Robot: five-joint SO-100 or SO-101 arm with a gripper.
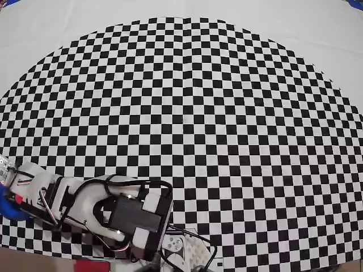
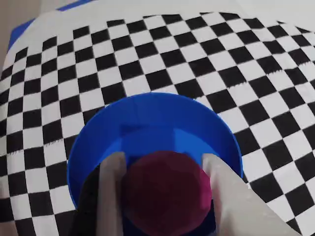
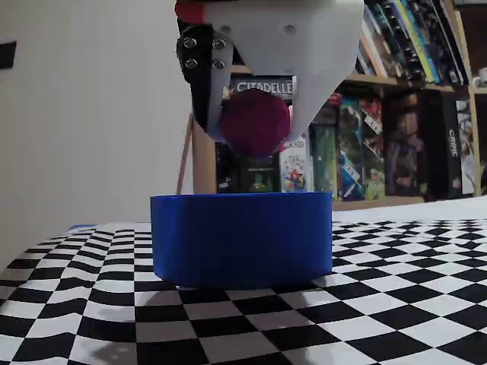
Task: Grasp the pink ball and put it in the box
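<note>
You had the checkered mat (image 3: 396, 304) filling the lower frame of the fixed view, with the box (image 3: 242, 237) at lower centre and the gripper (image 3: 255, 125) above it at top centre, clamped on the pink ball (image 3: 256, 123). The wrist view showed the ball over the box's open interior, clear of the rim, so I'd call this the release step. Next you'd need only open the jaws, maybe lowering first.

pink ball (image 3: 256, 122): matt, a bit bumpy | box (image 3: 242, 237): smooth blue plastic | gripper (image 3: 255, 114): white plastic, metal screws
</note>
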